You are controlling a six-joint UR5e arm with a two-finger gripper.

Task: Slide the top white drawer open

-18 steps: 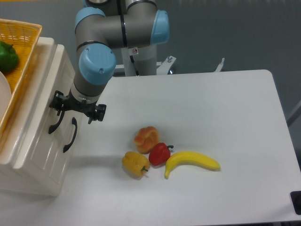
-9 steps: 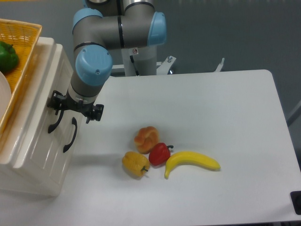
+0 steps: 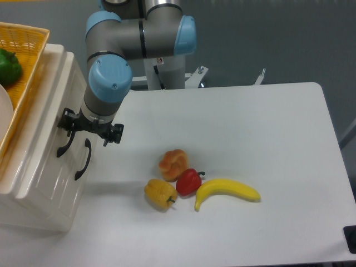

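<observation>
The cream-white cabinet (image 3: pixel 39 208) stands at the table's left edge, its front facing right. The top white drawer (image 3: pixel 47 158) is the strip nearer the cabinet's top and looks pushed in, with its curved black handle (image 3: pixel 65 144). The lower drawer's handle (image 3: pixel 84 159) lies just to the right. My gripper (image 3: pixel 88 129) hangs at the cabinet front, directly above both handles and close to the upper one. Its black fingers show below the wrist, wide open and not holding the handle.
A yellow wicker basket (image 3: pixel 25 41) with a green pepper (image 3: pixel 8 67) sits on the cabinet. Mid-table lie a bread roll (image 3: pixel 173 163), a red pepper (image 3: pixel 188 181), a yellow pepper (image 3: pixel 160 193) and a banana (image 3: pixel 225 191).
The arm has shifted slightly left toward the cabinet front over the last second. The drawer has not visibly moved.
</observation>
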